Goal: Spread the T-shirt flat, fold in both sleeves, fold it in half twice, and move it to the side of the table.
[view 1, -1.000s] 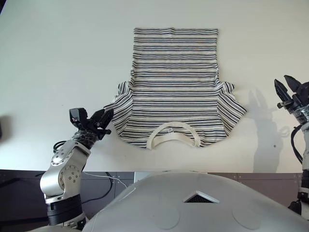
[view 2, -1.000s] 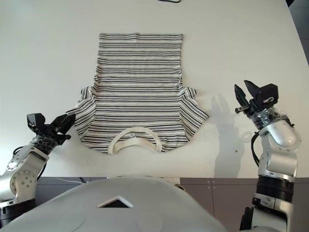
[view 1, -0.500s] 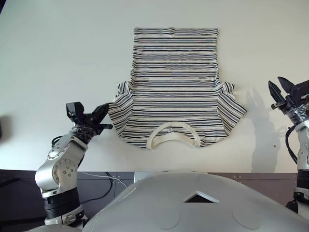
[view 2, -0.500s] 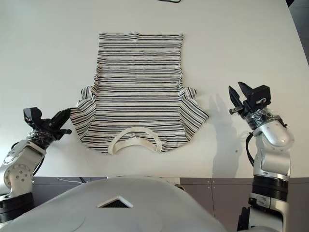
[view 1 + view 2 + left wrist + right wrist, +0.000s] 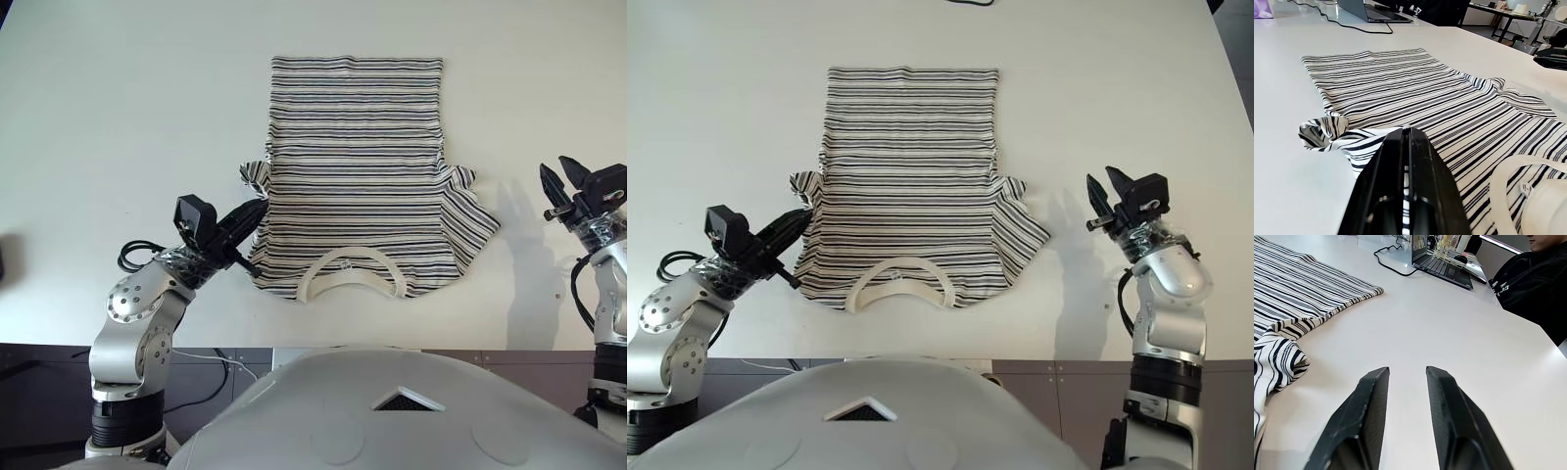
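On the white table [image 5: 118, 117] the T-shirt [image 5: 355, 166] lies flat at centre, collar nearest the robot. The left gripper [image 5: 253, 212] seems pinched together on the bunched left sleeve [image 5: 253, 175], likely to fold it inward. The right gripper [image 5: 1101, 186] hovers with fingers apart, right of the right sleeve [image 5: 1024, 220].

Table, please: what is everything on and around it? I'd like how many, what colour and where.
T-shirt: one, black-and-white stripes with a cream collar, lying mid-table, collar toward the robot.
Table: one, white, under everything.
Laptop: one, grey, open, at the table's far side beyond the shirt.
Cable: one, black, snaking on the table beside the laptop.
Left tool: one, black, shut on the T-shirt at its left sleeve.
Right tool: one, black, open, over bare table just outside the right sleeve.
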You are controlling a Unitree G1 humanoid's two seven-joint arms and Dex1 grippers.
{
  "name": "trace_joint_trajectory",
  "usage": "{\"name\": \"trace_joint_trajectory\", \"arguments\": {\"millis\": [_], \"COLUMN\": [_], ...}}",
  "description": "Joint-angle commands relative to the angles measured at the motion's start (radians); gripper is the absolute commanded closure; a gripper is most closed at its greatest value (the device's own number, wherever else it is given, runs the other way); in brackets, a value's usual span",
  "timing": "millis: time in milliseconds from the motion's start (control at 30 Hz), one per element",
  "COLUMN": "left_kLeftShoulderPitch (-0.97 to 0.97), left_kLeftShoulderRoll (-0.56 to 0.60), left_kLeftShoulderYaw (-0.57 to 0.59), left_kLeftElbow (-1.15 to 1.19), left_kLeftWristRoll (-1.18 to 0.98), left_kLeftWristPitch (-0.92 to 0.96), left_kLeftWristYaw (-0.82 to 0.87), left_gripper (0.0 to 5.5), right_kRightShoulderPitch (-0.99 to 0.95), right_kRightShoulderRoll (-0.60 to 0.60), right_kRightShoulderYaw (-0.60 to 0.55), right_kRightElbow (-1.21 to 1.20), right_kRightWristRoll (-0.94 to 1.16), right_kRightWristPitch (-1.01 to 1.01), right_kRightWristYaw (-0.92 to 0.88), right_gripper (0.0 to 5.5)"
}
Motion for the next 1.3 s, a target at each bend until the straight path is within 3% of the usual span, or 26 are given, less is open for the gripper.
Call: {"name": "trace_joint_trajectory", "arguments": {"millis": [33,433,600,733,933,1133,1300], "left_kLeftShoulderPitch": [-0.081,-0.134,-0.142,-0.174,-0.150,-0.090,-0.089], "left_kLeftShoulderRoll": [0.022,0.129,0.133,0.084,0.075,0.078,0.066], "left_kLeftShoulderYaw": [-0.088,-0.292,-0.274,-0.190,-0.123,-0.189,-0.199], "left_kLeftElbow": [-0.012,0.091,0.086,0.023,0.136,0.185,0.206], "left_kLeftWristRoll": [0.066,0.283,0.273,0.141,0.262,0.394,0.437], "left_kLeftWristPitch": [-0.005,-0.053,-0.100,-0.092,-0.170,-0.305,-0.342], "left_kLeftWristYaw": [-0.005,-0.075,-0.095,-0.088,0.031,0.057,0.076], "left_gripper": [5.39,5.39,4.72,4.66,4.66,4.66,4.66], "right_kRightShoulderPitch": [-0.035,-0.094,-0.082,0.042,0.280,0.280,0.265], "right_kRightShoulderRoll": [0.020,0.018,0.012,0.008,0.067,0.130,0.156], "right_kRightShoulderYaw": [0.017,0.046,0.038,0.031,-0.016,-0.048,-0.037], "right_kRightElbow": [0.014,0.061,0.068,-0.011,-0.233,-0.336,-0.361], "right_kRightWristRoll": [0.000,-0.015,-0.018,-0.007,0.135,0.351,0.375], "right_kRightWristPitch": [0.009,0.001,-0.005,0.019,0.180,0.464,0.590], "right_kRightWristYaw": [-0.004,0.005,0.011,0.035,0.035,-0.037,-0.117], "right_gripper": [4.13,4.13,4.13,4.13,4.13,4.13,4.13]}}
